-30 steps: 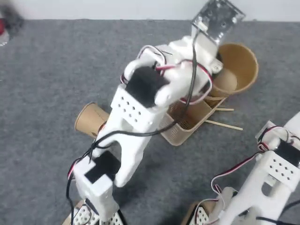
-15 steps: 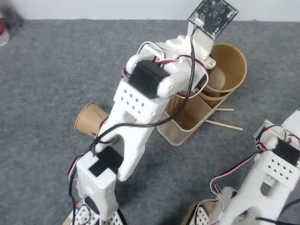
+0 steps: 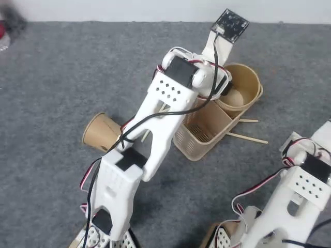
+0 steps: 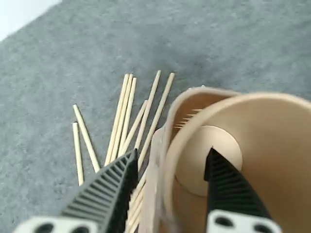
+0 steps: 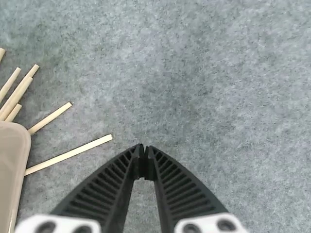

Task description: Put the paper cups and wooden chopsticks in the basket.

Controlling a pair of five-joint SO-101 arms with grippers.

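From the high view, the left arm point(image 3: 165, 113) stretches across the grey bench point(image 3: 51, 77) to the basket point(image 3: 204, 134). A paper cup point(image 3: 239, 92) stands at the basket's far end, mouth up and tipped a little. A second paper cup point(image 3: 99, 132) lies on its side on the bench, just beside the arm. Its long axis runs toward the basket and its wide end points away from it. Two chopsticks point(image 3: 247, 137) lie flat by the basket's other side, their long axes pointing away from it. The right arm point(image 3: 300, 191) sits at the near edge, well apart from all of this.

On the left wrist view, the left gripper point(image 4: 171, 154) has its fingers point(image 4: 107, 191) spread. One is inside the paper cup, the other outside its wall. More chopsticks fan out on the bench beyond, roughly parallel.

On the right wrist view, the right gripper point(image 5: 144, 162) hangs over bare bench with its fingers pressed together on nothing. Loose chopsticks and a corner of the basket lie off to one side.
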